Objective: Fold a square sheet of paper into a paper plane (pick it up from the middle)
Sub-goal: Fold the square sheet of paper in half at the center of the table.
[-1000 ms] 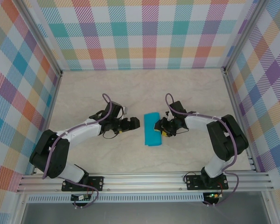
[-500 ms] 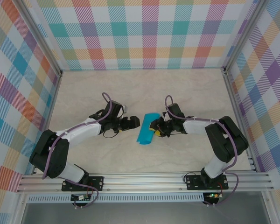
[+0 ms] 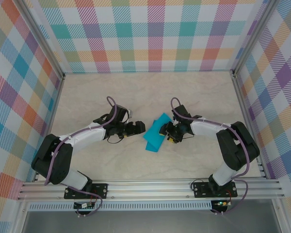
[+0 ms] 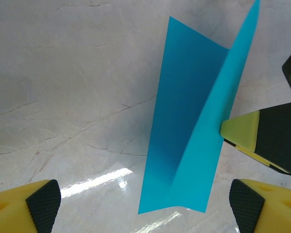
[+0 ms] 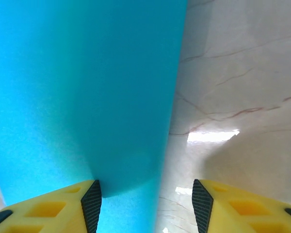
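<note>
The square sheet of paper [image 3: 154, 137], plain cyan, lies folded and skewed on the worktop [image 3: 102, 92]. Left of it, the left end effector [image 3: 138, 127] gapes wide and holds nothing. Right of it, the right end effector [image 3: 168, 134] stands partly open (gripping nothing), with one fingertip [image 4: 238, 130] against the sheet's raised flap. The left wrist view shows that lift; the overhead view flattens it.

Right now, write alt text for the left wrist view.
A cyan sheet of paper, half folded with one flap raised, lies on the marble table; the right gripper's yellow fingertip touches the flap. The left gripper's fingertips stand open below.
</note>
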Robot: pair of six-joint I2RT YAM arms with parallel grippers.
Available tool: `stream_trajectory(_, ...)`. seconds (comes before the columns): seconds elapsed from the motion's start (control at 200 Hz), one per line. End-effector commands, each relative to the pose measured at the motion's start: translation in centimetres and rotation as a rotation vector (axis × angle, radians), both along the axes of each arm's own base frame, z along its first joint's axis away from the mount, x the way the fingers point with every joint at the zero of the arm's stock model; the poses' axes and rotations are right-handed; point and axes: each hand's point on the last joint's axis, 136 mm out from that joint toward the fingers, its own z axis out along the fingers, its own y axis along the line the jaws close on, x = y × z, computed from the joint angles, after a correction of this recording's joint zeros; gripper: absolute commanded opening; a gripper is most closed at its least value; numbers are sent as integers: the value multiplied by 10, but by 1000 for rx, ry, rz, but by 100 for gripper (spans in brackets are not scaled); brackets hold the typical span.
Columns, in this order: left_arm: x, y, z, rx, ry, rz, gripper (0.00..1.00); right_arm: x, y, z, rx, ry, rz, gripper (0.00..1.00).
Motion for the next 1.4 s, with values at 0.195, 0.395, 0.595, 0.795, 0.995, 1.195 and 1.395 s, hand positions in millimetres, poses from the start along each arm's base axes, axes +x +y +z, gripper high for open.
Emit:
stream_trajectory(0.195, 3, -11, 8, -2, -24, -27, 89, -11, -10, -6, -116, 46, 108, 55)
stream_trajectory(0.395, 6, -12, 10, -2, -32, -25, 89, -9, 7, 0, -71, 20, 173, 60)
stream_trajectory(0.595, 6, -18, 11, -26, -26, -34, 79, -12, -3, -11, -174, 63, 187, 61)
stream_trajectory(0.795, 5, -39, 14, -97, -12, -74, 54, -16, -4, -16, -206, 80, 206, 61)
stream_trajectory(0.995, 8, -68, 0, -117, 24, -125, 40, -12, -3, -14, -199, 66, 190, 62)
stream_trajectory(1.195, 15, -88, -24, -89, 66, -149, 29, -13, -3, -16, -202, 73, 188, 62)
stream_trajectory(1.395, 16, -90, -49, -42, 105, -145, 22, -11, 2, -12, -166, 51, 180, 62)
